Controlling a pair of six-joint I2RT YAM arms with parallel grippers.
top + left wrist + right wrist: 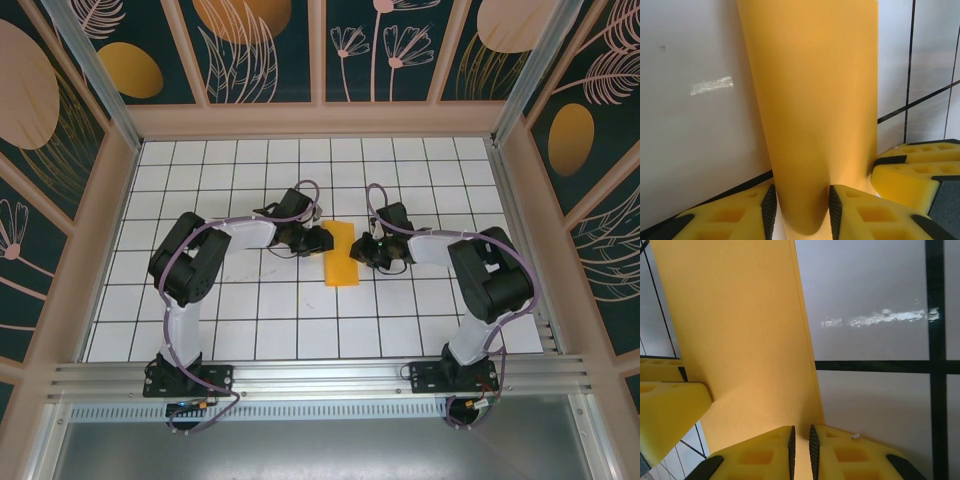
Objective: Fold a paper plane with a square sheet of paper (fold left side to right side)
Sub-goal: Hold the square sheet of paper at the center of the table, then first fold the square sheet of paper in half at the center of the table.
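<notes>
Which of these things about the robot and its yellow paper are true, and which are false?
1. The paper lies between the left gripper and the right gripper. True.
2. The paper is blue. False: it is orange-yellow.
3. The table has white tiles with dark lines. True.
4. The paper is scrunched into a ball. False: it is a smooth, narrow strip.
5. The right gripper's fingers are spread wide. False: they are almost together, at the paper's edge.
</notes>
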